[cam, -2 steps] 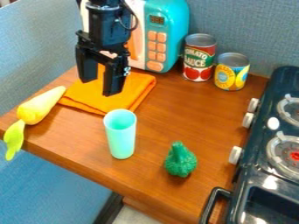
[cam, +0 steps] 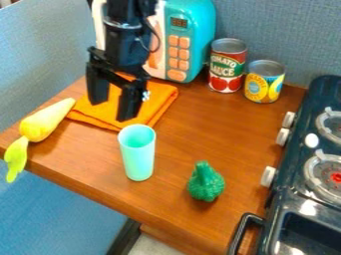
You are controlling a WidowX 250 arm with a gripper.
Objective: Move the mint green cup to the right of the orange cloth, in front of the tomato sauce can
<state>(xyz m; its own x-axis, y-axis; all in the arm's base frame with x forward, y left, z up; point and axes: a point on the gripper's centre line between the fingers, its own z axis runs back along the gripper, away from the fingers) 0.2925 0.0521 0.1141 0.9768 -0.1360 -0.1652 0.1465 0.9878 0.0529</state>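
Gripper (cam: 112, 112): lower in the view than in the earlier frame, its fingertips now nearer the rim of the cup (cam: 138, 153). Jaws spread apart, grasping nothing, over the orange cloth (cam: 161, 99). Cup: unmoved, upright on the wooden counter (cam: 183, 219), between cloth and green broccoli (cam: 206, 182). Broccoli, likewise unmoved.

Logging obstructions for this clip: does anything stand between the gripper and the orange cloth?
Nothing visible does. The open gripper hangs over the orange cloth; the mint-green cup stands on the near side of the cloth, not between the two.
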